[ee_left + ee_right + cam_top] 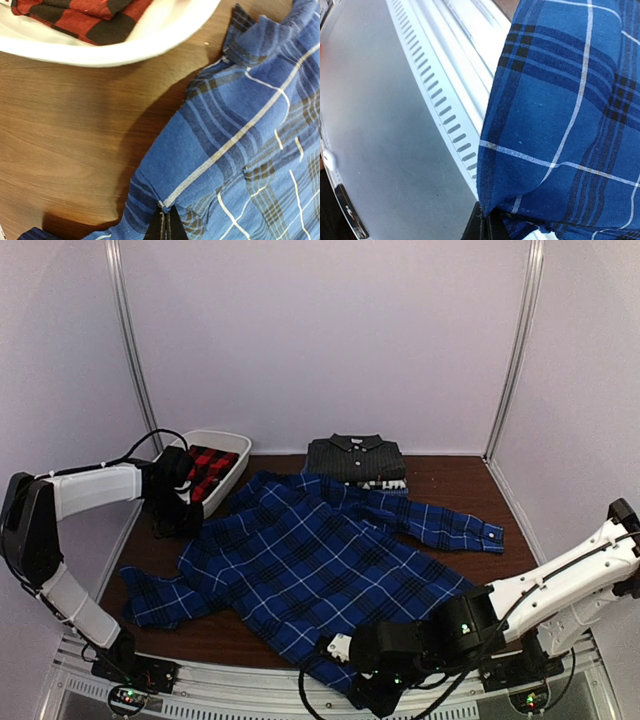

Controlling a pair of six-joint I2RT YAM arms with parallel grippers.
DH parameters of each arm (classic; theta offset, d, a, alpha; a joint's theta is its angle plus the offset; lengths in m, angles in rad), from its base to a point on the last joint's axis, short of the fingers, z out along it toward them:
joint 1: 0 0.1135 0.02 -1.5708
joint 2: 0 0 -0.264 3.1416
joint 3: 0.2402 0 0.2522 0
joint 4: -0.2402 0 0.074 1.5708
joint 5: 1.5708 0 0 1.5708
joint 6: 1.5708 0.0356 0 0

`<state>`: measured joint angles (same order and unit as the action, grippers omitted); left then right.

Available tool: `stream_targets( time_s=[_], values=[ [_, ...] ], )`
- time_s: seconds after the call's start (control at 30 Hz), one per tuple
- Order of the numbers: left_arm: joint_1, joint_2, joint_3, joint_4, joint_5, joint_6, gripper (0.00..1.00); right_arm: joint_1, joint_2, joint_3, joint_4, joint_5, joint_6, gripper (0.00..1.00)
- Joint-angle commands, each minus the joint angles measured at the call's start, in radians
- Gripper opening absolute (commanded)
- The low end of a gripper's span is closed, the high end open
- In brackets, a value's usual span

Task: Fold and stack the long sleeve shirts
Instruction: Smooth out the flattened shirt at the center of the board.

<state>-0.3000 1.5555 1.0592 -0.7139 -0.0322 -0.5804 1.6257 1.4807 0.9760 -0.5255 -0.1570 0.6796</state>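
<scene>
Pinching rumpled blue plaid shirt (300, 560): left gripper (165, 216) tight on edge, right gripper (484, 220) on hem

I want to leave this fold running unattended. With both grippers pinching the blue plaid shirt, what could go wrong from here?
1. The left gripper and right gripper each pinch only a thin edge of the blue plaid shirt; it may slip out when lifted.
2. Its far sleeve lies close beside the folded charcoal shirt; a pull could drag that askew.
</scene>
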Motion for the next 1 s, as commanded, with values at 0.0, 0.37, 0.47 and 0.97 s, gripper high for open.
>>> stream_targets(
  time_s=[0.0,0.37,0.47,0.97],
  values=[
    [0.019,0.027,0.044,-0.035,-0.039,0.042,0.00,0.026,0.062,-0.006,0.071,-0.069,-0.001,0.09],
    [0.019,0.066,0.121,-0.101,-0.073,0.078,0.00,0.035,0.146,0.070,0.152,-0.137,-0.039,0.12],
    [0.019,0.070,0.120,-0.110,-0.087,0.084,0.00,0.045,0.169,0.079,0.139,-0.126,-0.049,0.14],
    [-0.162,-0.149,0.093,-0.115,-0.021,-0.077,0.47,-0.162,0.008,0.077,0.143,-0.028,-0.053,0.67]
  ],
)
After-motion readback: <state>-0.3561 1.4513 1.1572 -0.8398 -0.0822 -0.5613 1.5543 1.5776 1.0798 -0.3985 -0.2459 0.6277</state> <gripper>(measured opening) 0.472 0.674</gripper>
